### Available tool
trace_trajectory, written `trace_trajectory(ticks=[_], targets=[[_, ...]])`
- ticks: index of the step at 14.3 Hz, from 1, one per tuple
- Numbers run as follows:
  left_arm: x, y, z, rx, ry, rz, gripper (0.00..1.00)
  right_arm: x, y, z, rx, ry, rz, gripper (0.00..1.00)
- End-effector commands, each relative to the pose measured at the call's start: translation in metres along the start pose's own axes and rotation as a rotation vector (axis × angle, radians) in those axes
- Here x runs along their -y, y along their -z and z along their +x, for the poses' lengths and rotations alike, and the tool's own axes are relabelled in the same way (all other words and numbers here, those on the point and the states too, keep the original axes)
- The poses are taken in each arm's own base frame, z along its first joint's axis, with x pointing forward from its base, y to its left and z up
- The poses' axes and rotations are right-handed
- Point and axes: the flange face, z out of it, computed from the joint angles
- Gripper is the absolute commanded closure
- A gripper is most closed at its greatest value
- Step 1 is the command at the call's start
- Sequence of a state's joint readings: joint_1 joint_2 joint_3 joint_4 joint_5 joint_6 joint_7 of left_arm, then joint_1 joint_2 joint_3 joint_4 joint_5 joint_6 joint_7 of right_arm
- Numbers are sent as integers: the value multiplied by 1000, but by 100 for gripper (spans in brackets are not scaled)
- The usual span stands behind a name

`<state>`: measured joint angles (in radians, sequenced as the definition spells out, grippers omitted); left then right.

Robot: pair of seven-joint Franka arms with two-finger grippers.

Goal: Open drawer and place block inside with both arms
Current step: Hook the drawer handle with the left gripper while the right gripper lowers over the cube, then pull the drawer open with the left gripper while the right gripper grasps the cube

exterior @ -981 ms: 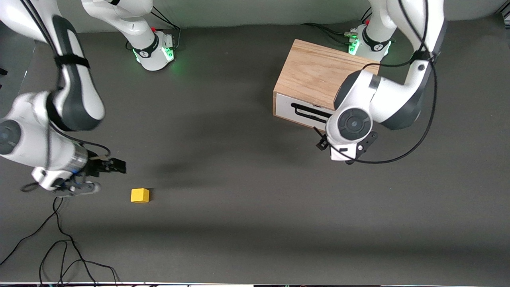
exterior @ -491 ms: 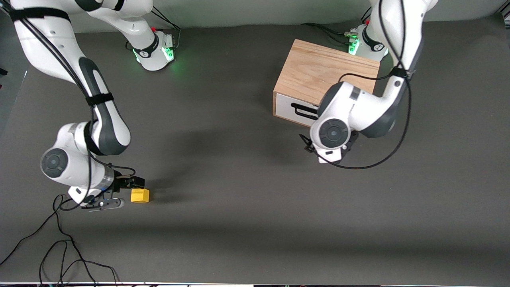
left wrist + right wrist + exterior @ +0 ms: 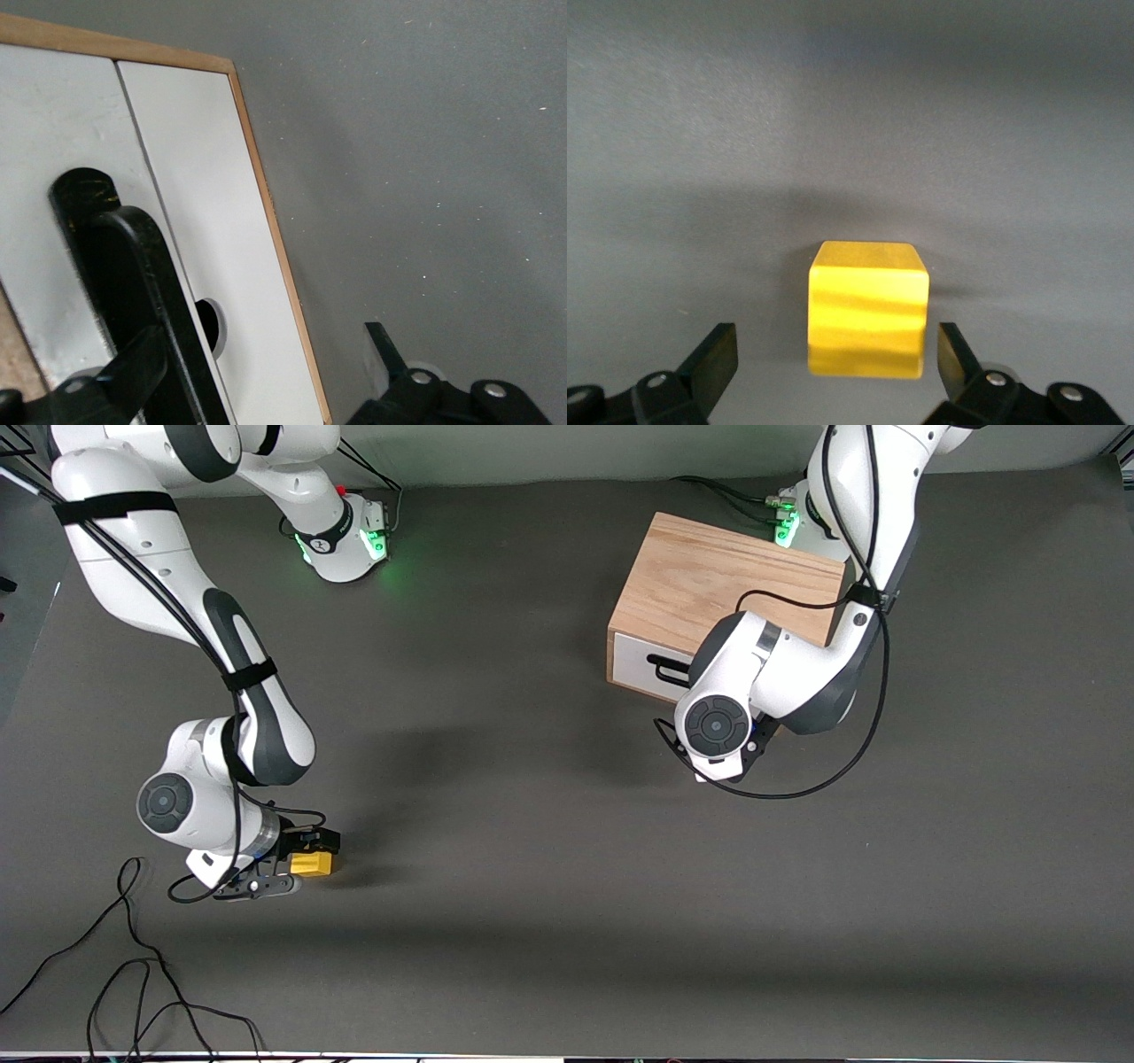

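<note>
The yellow block [image 3: 314, 864] lies on the dark table near the right arm's end. My right gripper [image 3: 301, 859] is low at the block, open. In the right wrist view the block [image 3: 868, 310] sits between the open fingertips [image 3: 716, 356], untouched, with my right gripper [image 3: 833, 359] astride it. The wooden box [image 3: 722, 589] stands near the left arm's base, its white drawer [image 3: 633, 664] shut. My left gripper [image 3: 261, 363] is open in front of the drawer [image 3: 213, 230], one finger against the black handle [image 3: 133, 266]. In the front view the left wrist [image 3: 718, 726] hides it.
Loose black cables [image 3: 133, 974] lie on the table near the front camera at the right arm's end. The arms' green-lit bases [image 3: 350, 540] [image 3: 797, 518] stand along the table's back edge. A cable loop [image 3: 797, 784] hangs under the left wrist.
My right gripper has moved over to the block and now straddles it. My left wrist has moved along the drawer front toward the handle and closer to it.
</note>
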<state>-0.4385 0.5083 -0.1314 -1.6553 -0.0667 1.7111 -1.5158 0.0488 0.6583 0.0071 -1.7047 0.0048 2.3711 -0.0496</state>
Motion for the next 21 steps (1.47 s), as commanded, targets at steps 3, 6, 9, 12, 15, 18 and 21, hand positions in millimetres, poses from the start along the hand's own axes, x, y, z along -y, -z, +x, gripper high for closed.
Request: trace_trajectory(ticks=[3, 6, 9, 12, 15, 18, 21], targets=[[3, -20, -2, 0, 24, 47, 0, -3, -13, 5, 0, 11, -17, 0], [-4, -30, 0, -5, 22, 26, 0, -5, -13, 6, 0, 8, -17, 0], [-16, -18, 2, -13, 7, -51, 0, -5, -10, 10, -9, 8, -18, 0], [-26, -4, 5, -57, -5, -131, 0, -5, -7, 12, -17, 6, -18, 0], [-28, 22, 8, -121, -51, -172, 0, -5, -7, 12, -17, 5, -17, 1], [-31, 44, 16, -162, -173, -210, 0, -5, -8, 12, -16, 11, -18, 11], [-33, 60, 18, -191, -189, -254, 0, -5, -9, 12, -14, 12, -18, 20]])
